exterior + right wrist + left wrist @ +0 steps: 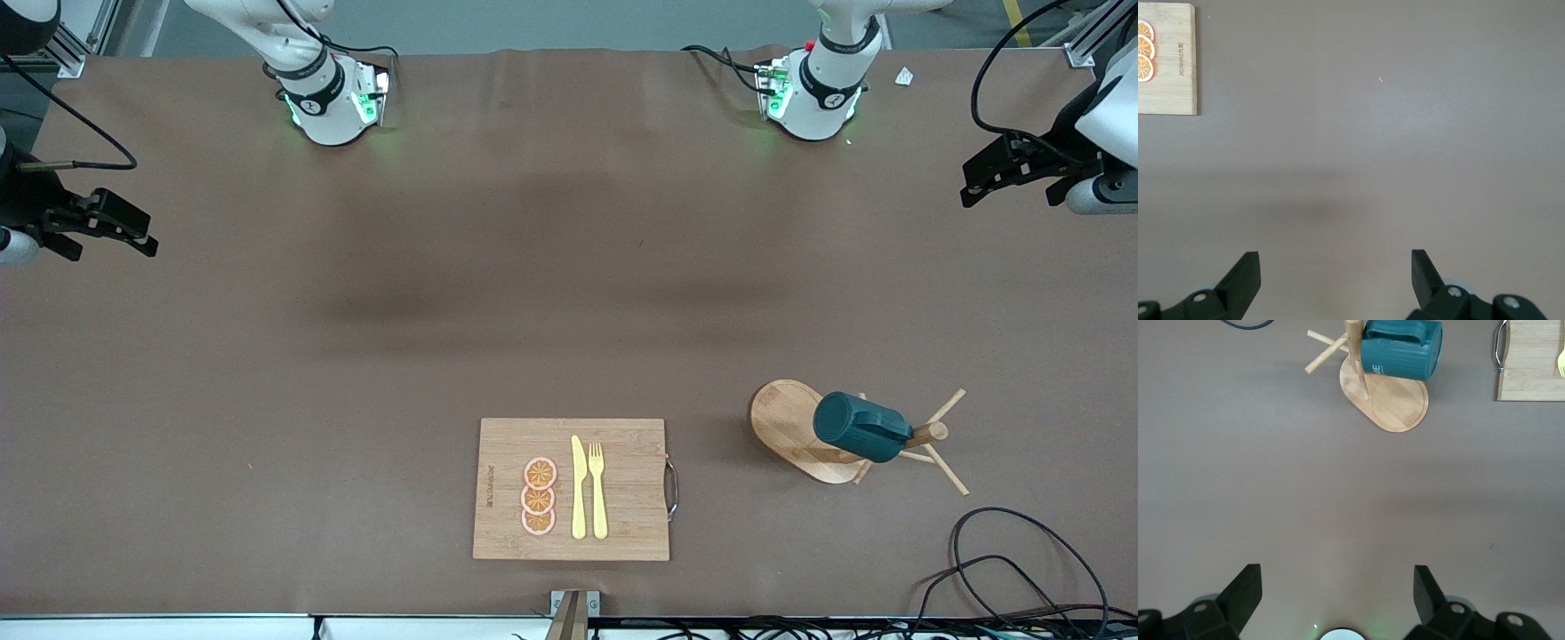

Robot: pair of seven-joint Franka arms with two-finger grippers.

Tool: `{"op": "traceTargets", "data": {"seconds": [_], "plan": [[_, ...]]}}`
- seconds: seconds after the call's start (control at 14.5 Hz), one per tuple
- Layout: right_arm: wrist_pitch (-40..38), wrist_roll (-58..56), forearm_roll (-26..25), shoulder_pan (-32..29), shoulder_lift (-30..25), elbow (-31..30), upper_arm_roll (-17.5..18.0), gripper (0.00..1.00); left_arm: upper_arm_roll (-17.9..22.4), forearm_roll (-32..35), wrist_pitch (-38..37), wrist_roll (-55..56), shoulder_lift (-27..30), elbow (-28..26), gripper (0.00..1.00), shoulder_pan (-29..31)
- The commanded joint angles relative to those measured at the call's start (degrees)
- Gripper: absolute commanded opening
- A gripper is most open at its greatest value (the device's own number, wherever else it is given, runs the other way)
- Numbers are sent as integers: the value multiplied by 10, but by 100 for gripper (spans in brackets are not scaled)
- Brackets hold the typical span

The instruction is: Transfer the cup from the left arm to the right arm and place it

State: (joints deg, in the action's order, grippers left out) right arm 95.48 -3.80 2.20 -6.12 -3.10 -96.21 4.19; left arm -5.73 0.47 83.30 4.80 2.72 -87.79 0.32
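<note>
Your table: board at the near edge, rack toward the left arm's end.
The cup (861,428) hangs on the rack (805,433); slices (539,496), knife (579,487), fork (597,489) lie on the board (622,524).

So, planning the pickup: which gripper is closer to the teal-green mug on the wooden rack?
Left. The left gripper hangs at the mug's table end; the right gripper at the other end.
</note>
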Motion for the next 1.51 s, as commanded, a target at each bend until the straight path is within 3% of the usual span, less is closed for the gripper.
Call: {"op": "traceTargets", "data": {"seconds": [0.0, 0.28, 0.55, 0.83, 1.03, 1.17, 1.45], "plan": [[1, 9, -6, 2, -12, -6, 2, 100, -4, -1, 3, 9, -1, 5, 100, 3], [-1, 9, -6, 3, -12, -6, 2, 100, 0, -5, 11, 35, -14, 14, 100, 6], [-1, 9, -6, 2, -12, -5, 2, 100, 5, -12, 48, 31, -69, 53, 100, 24], [-2, 9, -6, 3, -12, -6, 2, 100, 7, -104, 79, 45, -115, 66, 100, 58], [-2, 8, -6, 3, -12, -6, 2, 100, 7, -121, 147, 114, -154, 71, 100, 71], [-2, 8, -7, 3, -12, -5, 2, 100, 8, -156, 154, 156, -181, 86, 100, 70], [-5, 8, -6, 2, -12, -6, 2, 100, 4, -156, 219, 329, -224, 86, 100, 57]]}}
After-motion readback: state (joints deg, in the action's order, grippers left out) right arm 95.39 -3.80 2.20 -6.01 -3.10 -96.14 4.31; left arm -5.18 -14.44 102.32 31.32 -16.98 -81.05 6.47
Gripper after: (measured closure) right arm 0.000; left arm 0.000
